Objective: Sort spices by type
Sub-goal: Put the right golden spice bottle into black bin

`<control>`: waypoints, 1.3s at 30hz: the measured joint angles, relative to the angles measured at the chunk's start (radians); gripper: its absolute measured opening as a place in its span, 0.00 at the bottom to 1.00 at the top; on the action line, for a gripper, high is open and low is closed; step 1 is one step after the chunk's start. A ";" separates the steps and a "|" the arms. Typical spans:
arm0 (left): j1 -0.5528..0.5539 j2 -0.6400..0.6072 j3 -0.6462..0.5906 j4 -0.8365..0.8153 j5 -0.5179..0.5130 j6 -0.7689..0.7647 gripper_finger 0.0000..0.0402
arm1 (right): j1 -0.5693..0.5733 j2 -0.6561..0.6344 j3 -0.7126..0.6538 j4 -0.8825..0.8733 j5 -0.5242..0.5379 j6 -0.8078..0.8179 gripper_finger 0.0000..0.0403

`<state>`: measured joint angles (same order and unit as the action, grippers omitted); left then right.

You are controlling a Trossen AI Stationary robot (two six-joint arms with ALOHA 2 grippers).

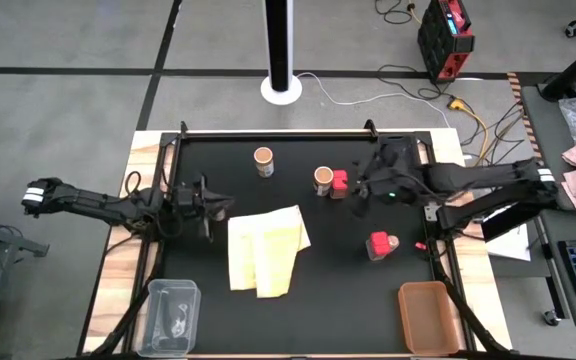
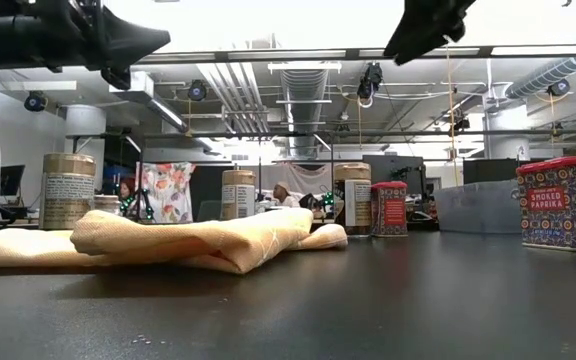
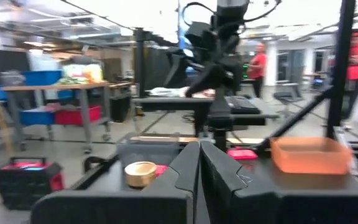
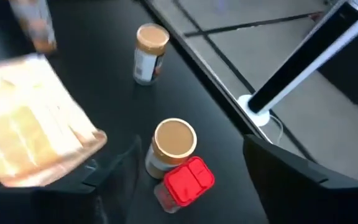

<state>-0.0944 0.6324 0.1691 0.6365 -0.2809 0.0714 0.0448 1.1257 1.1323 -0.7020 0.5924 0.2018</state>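
A red paprika tin (image 2: 566,203) is seen nearest the low camera. The right gripper (image 1: 360,192), fingers spread apart, is held above a brown-topped jar (image 4: 170,148) touching a red container (image 4: 187,181). The left gripper (image 1: 220,203), fingers closed together, is positioned beside the yellow cloth (image 1: 265,248).

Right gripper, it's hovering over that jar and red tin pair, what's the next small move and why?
Probably lower the right gripper, whose fingers stand wide open, straight down around the red tin. The tin touches the tan-topped jar, so the two types are mixed there. The left gripper waits shut by the yellow cloth.
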 joint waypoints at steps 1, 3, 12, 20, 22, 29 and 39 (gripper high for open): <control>0.000 -0.001 0.000 -0.001 -0.018 0.006 0.00 | -0.010 0.023 0.009 -0.001 -0.015 -0.037 0.71; 0.000 -0.003 0.000 -0.002 -0.043 0.029 0.00 | -0.026 0.070 0.022 0.001 -0.026 -0.101 0.76; 0.000 -0.013 0.000 0.061 -0.053 0.172 0.00 | -0.131 0.241 0.034 0.020 -0.099 -0.201 0.88; 0.000 -0.012 0.000 0.006 -0.052 0.169 0.00 | -0.289 0.344 0.033 0.140 -0.333 -0.247 0.88; 0.000 -0.012 0.000 -0.001 -0.052 0.156 0.00 | -0.323 0.363 0.033 0.161 -0.368 -0.262 0.88; 0.000 -0.010 0.000 0.000 -0.051 0.153 0.00 | -0.393 0.404 0.032 0.168 -0.495 -0.280 0.88; 0.000 0.008 0.000 -0.001 -0.051 0.152 0.00 | -0.397 0.480 0.031 0.195 -0.546 -0.291 0.88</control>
<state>-0.0948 0.6405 0.1688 0.6357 -0.3317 0.2237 -0.3523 1.6052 1.1633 -0.5070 0.0462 -0.0892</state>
